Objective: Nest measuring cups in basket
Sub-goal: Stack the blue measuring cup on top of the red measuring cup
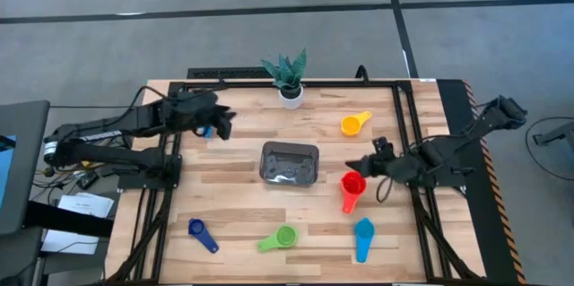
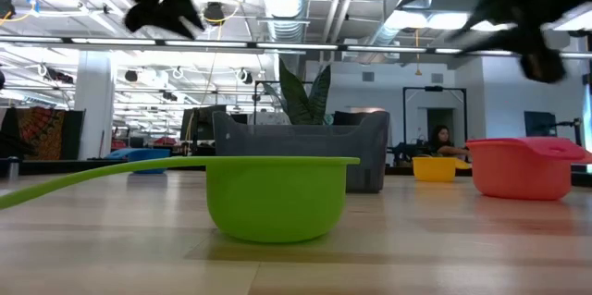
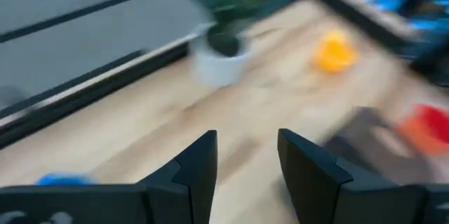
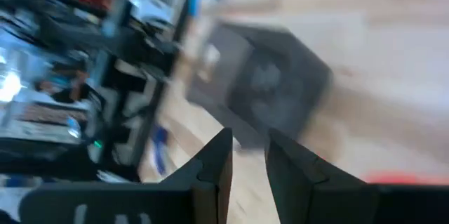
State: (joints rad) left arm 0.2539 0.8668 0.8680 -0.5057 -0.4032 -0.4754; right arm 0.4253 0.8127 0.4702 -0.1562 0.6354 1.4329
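The dark solid-walled basket (image 1: 289, 162) stands mid-table on its base. Measuring cups lie apart on the wood: an orange-yellow one (image 1: 354, 125), a red one (image 1: 352, 187), a blue one (image 1: 363, 237), a green one (image 1: 280, 238), a dark blue one (image 1: 202, 234), and a blue one (image 1: 208, 131) partly hidden under my left arm. My left gripper (image 3: 247, 161) hangs open above the table, left of the basket (image 3: 365, 129), with nothing between its fingers. My right gripper (image 4: 249, 150) hovers right of the basket (image 4: 270, 83), above the red cup, with a narrow empty gap.
A plant in a white pot (image 1: 289, 84) stands at the far edge behind the basket. Black frame rails (image 1: 408, 134) run along the table's left, right and far sides. In the low view the green cup (image 2: 273, 198) fills the foreground.
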